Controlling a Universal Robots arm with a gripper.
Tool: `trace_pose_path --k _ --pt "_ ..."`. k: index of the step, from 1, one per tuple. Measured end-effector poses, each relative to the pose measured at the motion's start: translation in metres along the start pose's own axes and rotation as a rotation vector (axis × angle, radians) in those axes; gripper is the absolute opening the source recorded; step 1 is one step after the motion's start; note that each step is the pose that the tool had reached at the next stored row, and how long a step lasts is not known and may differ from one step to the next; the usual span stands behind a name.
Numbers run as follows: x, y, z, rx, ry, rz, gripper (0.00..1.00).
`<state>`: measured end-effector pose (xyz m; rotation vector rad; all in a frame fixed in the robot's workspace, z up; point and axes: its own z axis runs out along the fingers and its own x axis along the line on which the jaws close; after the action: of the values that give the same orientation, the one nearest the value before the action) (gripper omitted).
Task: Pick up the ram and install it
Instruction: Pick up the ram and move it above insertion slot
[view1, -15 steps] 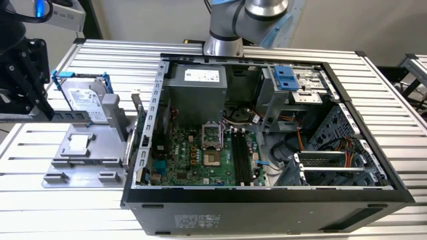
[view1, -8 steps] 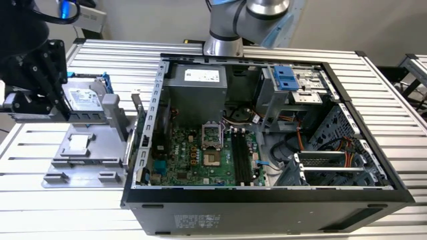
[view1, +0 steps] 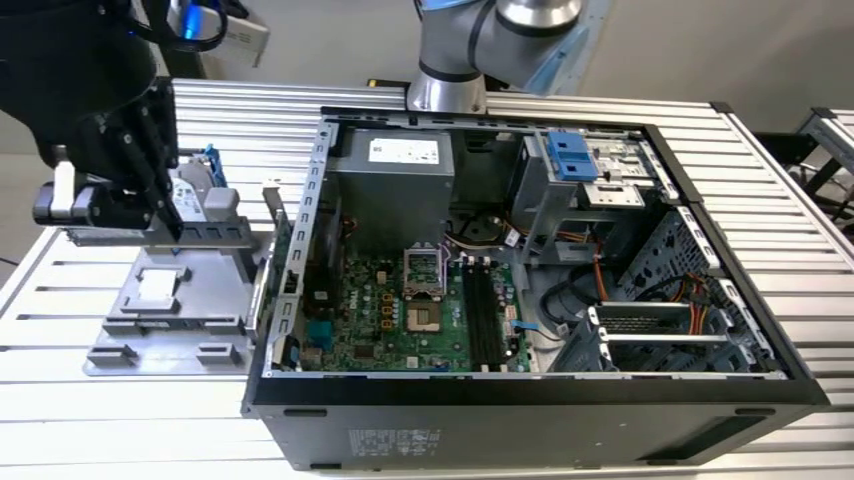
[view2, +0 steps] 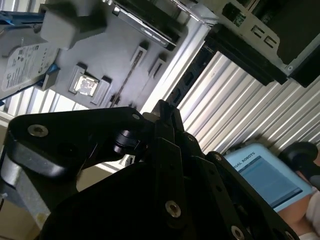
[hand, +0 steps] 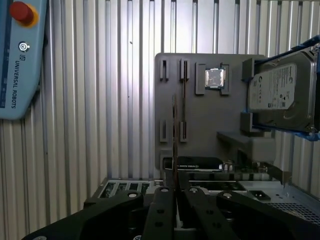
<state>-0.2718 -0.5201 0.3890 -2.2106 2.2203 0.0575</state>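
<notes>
The black two-finger gripper (hand: 175, 190) is clamping together on the long, thin dark circuit-board ram (hand: 174, 135), showing edge-on over the grey plastic parts tray (hand: 200, 115), beside the open black computer case (view1: 534, 388).

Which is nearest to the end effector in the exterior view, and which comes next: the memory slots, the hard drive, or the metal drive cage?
1. Hard drive, right beside the end effector, over the grey tray.
2. Memory slots, in the middle of the open computer.
3. Metal drive cage, far off at the exterior view's right.
</notes>
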Motion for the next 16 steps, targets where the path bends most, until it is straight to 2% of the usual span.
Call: trace_pose_path --k 16 --pt "-0.0003 -0.0627 -0.0013 0.0000 0.0000 0.000 0.00"
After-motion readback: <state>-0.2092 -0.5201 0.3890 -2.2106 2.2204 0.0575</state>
